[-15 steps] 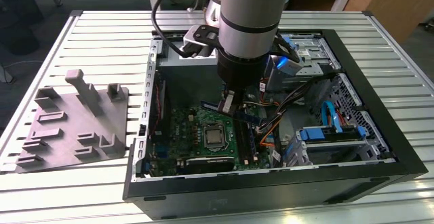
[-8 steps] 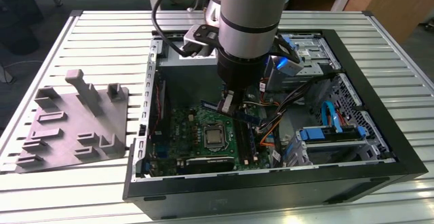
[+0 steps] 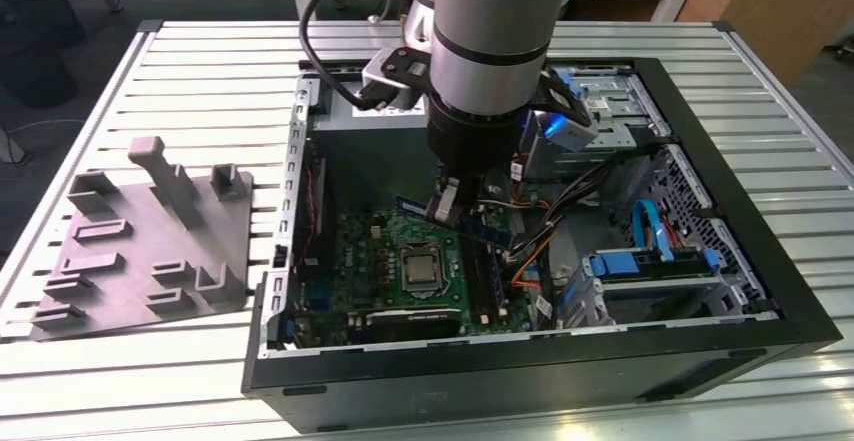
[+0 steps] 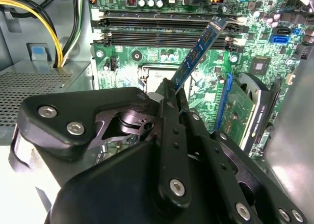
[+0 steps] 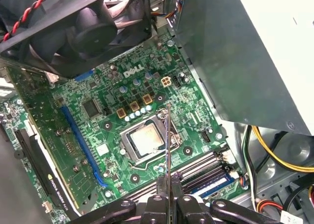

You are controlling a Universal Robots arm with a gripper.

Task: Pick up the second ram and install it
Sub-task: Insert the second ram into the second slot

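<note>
My gripper (image 3: pixel 450 201) is shut on the second ram (image 3: pixel 461 221), a thin dark blue stick held inside the open computer case (image 3: pixel 747 211), above the green motherboard (image 3: pixel 380 251). In the second wrist view the ram (image 4: pixel 198 50) juts out from between the black fingers (image 4: pixel 170 94) and tilts toward the long black memory slots (image 4: pixel 162 30). The first wrist view shows the ram (image 5: pixel 168 145) edge-on as a thin line over the processor socket (image 5: pixel 142 141), with the slots (image 5: pixel 196 171) just beside the gripper (image 5: pixel 169 197). The stick hangs above the board, clear of the slots.
A grey fixture plate (image 3: pixel 147 251) lies on the slatted table at the exterior view's left. Inside the case are a black fan (image 5: pixel 88 23), a metal power supply box (image 5: pixel 245 52), yellow and orange cables (image 4: pixel 59 42) and blue drive brackets (image 3: pixel 654 261).
</note>
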